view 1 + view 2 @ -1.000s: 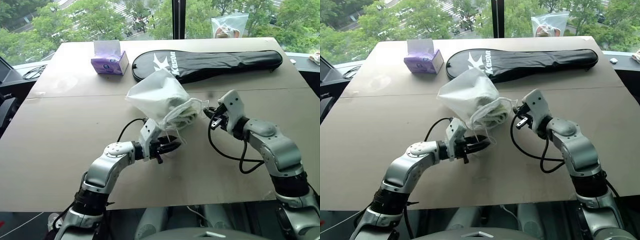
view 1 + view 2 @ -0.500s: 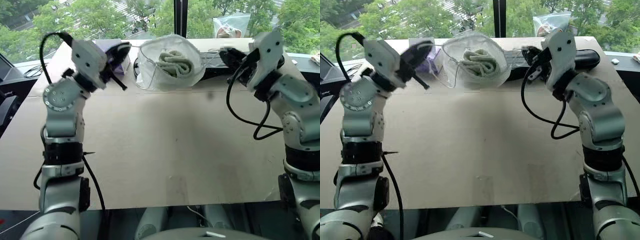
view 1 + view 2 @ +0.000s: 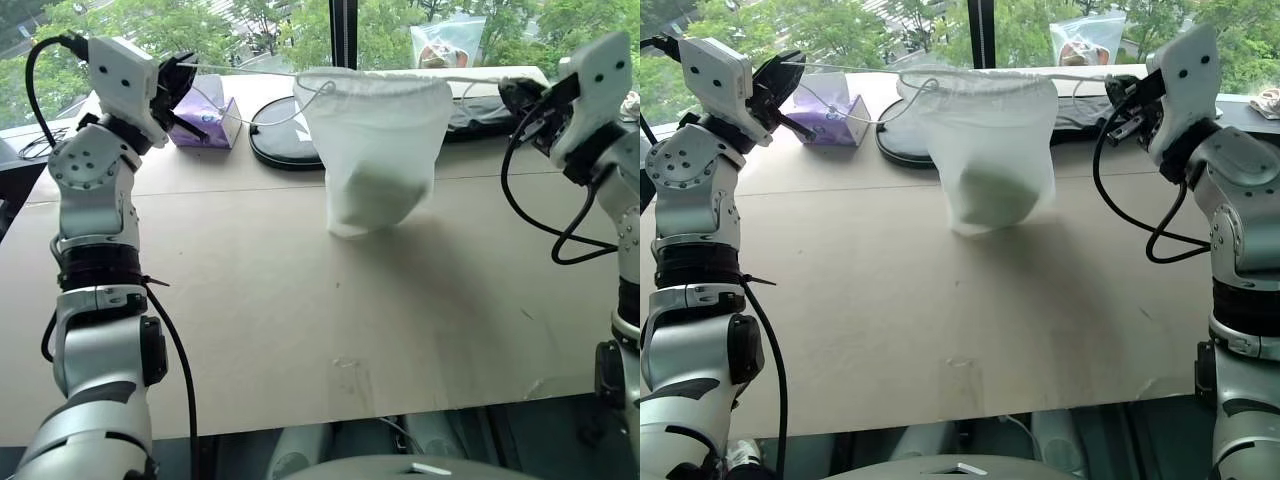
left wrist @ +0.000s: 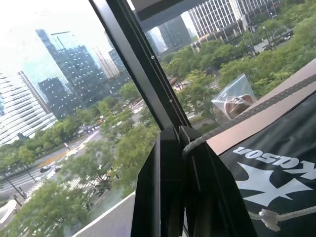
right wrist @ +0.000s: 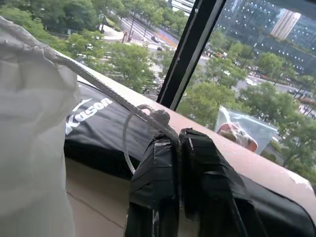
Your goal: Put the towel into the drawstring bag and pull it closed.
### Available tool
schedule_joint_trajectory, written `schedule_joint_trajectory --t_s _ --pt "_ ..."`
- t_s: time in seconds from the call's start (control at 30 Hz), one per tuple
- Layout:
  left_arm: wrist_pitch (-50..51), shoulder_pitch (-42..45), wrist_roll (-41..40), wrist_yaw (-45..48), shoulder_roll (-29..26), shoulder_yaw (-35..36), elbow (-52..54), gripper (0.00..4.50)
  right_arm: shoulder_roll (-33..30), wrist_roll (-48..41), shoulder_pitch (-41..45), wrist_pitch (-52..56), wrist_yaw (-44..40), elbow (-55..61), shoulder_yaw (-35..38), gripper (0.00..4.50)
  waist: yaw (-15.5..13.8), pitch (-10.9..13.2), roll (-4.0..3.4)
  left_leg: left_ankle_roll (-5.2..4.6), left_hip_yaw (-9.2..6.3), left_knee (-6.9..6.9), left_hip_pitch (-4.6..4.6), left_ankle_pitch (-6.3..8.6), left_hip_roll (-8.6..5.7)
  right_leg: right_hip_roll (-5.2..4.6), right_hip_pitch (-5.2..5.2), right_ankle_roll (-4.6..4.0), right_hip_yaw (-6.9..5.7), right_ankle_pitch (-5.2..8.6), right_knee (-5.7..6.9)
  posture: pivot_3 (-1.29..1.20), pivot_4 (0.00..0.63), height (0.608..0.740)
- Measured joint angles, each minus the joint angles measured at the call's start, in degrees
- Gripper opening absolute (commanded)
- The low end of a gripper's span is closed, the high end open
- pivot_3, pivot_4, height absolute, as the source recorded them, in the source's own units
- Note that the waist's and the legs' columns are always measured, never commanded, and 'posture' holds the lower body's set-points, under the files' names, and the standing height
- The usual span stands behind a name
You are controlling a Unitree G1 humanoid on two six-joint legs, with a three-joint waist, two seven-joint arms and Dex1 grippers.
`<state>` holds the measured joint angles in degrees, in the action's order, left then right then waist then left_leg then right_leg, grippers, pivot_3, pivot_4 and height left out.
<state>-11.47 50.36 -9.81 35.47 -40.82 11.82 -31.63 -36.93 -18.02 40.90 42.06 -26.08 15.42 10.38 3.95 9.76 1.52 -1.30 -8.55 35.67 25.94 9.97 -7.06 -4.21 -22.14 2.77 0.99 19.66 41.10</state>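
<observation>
Both jaws pinched shut on cord: left gripper (image 3: pixel 185 72) and right gripper (image 3: pixel 512 95) each hold one end. Drawstring bag (image 3: pixel 378 150) hangs between them, off the table (image 3: pixel 300 330), cord (image 3: pixel 250 70) taut. Towel (image 3: pixel 988 195) sits as a greenish bulge at the bottom. Closing step; mouth looks only partly gathered, so spread further. Right wrist view shows the cord's knot (image 5: pixel 159 117) at the fingertips.

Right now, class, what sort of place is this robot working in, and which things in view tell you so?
Probably an upper-floor office or lab in a city: a plain brown table stands against a big window, with high-rise towers and street trees far below outside.
</observation>
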Motion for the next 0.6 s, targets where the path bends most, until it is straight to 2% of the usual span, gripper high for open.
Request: schedule_joint_trajectory --t_s 0.13,0.27,0.37,0.53,0.57,0.6 --pt "-1.5 1.5 1.8 -7.4 -2.0 1.3 -8.9 0.08 -7.6 6.8 -3.9 -2.9 6.9 -1.4 6.5 0.00 -0.6 0.0 0.03 -0.01 -0.03 0.18 -0.13 0.00 -0.01 0.02 0.00 0.01 -0.03 0.00 0.35 0.00 0.150 0.740" --pt "-2.6 5.0 1.9 -13.7 -2.5 1.8 -18.0 0.08 -8.8 11.4 -9.7 -8.6 11.3 -3.1 7.9 0.00 -0.6 0.0 0.04 -0.02 0.05 0.34 -0.18 0.01 -0.01 0.01 -0.07 0.01 0.02 0.00 0.78 0.00 0.150 0.740" --pt "-4.2 8.2 1.8 -14.7 -2.5 1.8 -21.9 0.08 -9.1 11.5 -10.7 -11.6 11.4 -3.1 8.3 0.00 -0.5 0.0 0.03 -0.04 0.11 0.52 -0.23 0.01 -0.01 0.04 -0.02 0.07 0.07 -0.05 0.88 0.00 0.150 0.740" --pt "-1.6 7.9 -6.0 -4.9 -0.7 5.7 -21.1 0.08 -9.3 3.7 -15.4 -10.2 4.2 0.0 12.8 0.00 -0.6 -0.1 0.06 -0.04 0.07 0.59 -0.21 0.01 0.00 0.02 0.09 0.08 0.00 -0.06 0.76 0.00 0.150 0.740" --pt "1.3 5.2 -8.6 -0.8 0.6 5.9 -17.8 0.08 -8.6 0.2 -18.4 -8.2 1.5 2.3 13.5 0.00 -0.6 -0.1 0.03 -0.04 0.06 0.59 -0.18 0.01 0.00 0.02 0.10 0.08 0.01 -0.06 0.71 0.00 0.150 0.740" --pt "5.5 -1.3 -11.4 4.2 2.5 5.1 -9.6 0.08 -8.4 -3.6 -24.1 -6.3 -2.2 7.4 12.9 0.00 -0.6 -0.3 -0.13 -0.08 0.06 0.60 -0.23 0.04 0.01 -0.01 0.21 0.08 0.03 -0.05 0.67 0.00 0.150 0.740"
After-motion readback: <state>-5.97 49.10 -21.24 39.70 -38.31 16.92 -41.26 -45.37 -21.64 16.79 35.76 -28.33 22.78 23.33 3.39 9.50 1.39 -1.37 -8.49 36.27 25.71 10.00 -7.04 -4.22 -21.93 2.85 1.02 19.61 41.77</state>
